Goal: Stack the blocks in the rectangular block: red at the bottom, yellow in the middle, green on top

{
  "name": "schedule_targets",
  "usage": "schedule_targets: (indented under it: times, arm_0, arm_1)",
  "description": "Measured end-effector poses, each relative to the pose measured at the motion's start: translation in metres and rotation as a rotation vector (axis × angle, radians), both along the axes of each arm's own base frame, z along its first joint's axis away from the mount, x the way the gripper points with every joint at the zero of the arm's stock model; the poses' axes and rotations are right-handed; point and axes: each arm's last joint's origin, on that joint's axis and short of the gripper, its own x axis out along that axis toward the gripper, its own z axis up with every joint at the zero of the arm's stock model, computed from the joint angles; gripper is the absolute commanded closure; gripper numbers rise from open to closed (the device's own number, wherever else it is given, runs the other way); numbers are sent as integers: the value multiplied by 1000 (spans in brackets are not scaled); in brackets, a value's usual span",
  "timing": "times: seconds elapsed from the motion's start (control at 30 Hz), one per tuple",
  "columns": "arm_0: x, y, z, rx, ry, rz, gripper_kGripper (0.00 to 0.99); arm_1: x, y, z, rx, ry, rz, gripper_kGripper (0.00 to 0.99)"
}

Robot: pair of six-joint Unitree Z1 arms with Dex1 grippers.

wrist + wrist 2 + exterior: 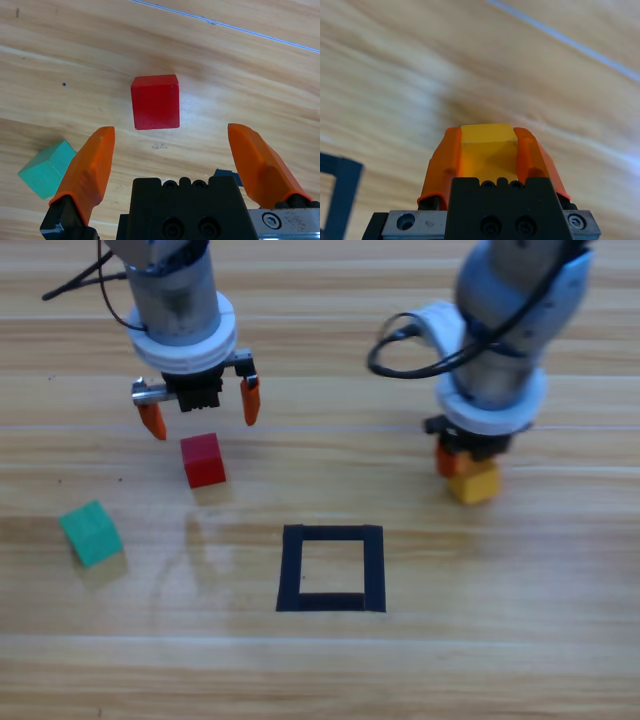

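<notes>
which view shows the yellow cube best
The right wrist view: the yellow cube fills the centre, clamped between the right gripper jaws. The high view shows only its lower part under the arm. The left wrist view does not show it.

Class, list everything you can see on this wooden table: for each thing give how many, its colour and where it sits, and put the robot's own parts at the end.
Small matte red cube: one, red, on the table left of centre, just below the open left gripper, untouched.
Small matte teal-green cube: one, teal-green, near the table's left edge, lying free.
Small matte yellow cube: one, yellow, right of centre, clamped in the right gripper.
Square outline of black tape: one, black, middle of the table, nothing inside it.
Wooden table: one, light brown.
Left gripper: one, orange jaws open, above the red cube.
Right gripper: one, orange jaws shut on the yellow cube.
</notes>
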Motion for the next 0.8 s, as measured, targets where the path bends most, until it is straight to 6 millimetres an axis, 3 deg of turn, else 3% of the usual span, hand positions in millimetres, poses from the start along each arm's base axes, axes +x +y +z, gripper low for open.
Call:
schedule_targets:
  times: [0.07,0.23,0.37,0.53,0.8]
  arm_0:
    - [2,0,-2,-3,4,0,27]
    - [5,4,-5,-14,19,2,27]
    - [9,6,-13,-9,35,9,30]
    - [14,6,-27,5,64,15,45]
    - [14,6,-32,-3,74,15,48]
  arm_1:
    - [-12,-14,11,-6,13,-45,651]
    - [-47,-47,69,58,-38,-113,651]
    - [-68,-64,98,104,-74,-145,651]
    - [-74,-65,97,103,-67,-139,651]
    - [-78,-62,87,140,-11,-177,651]
